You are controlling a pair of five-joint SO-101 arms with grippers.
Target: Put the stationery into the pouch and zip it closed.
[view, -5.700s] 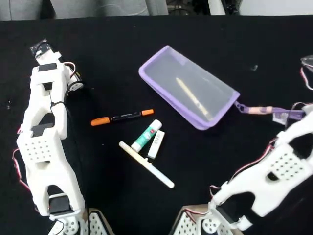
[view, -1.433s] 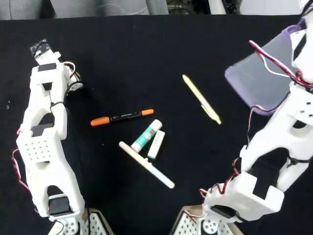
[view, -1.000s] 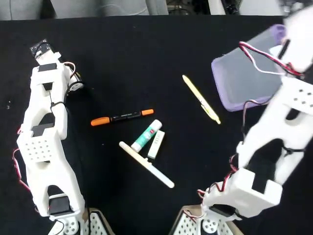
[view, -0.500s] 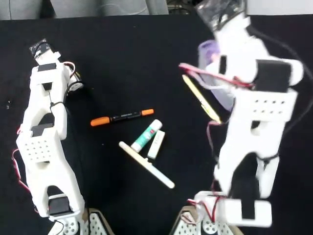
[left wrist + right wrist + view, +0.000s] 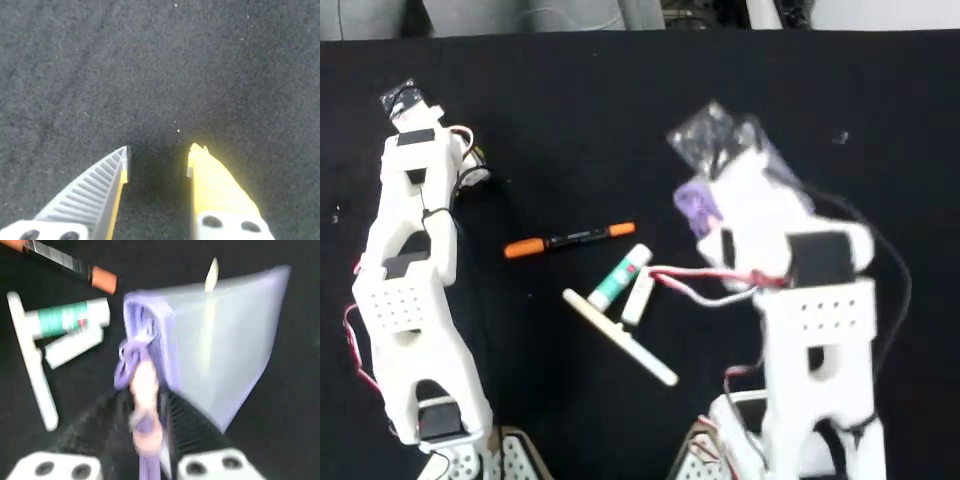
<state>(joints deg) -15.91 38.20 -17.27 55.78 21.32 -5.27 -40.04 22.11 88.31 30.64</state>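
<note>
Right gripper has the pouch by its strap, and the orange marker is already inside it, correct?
Not quite. The marker is not inside; it lies on the table, as the high view shows. The rest holds: the right gripper has the pouch by its strap.

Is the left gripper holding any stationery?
No, the left gripper is open, and the black table shows between its fingers.
</note>
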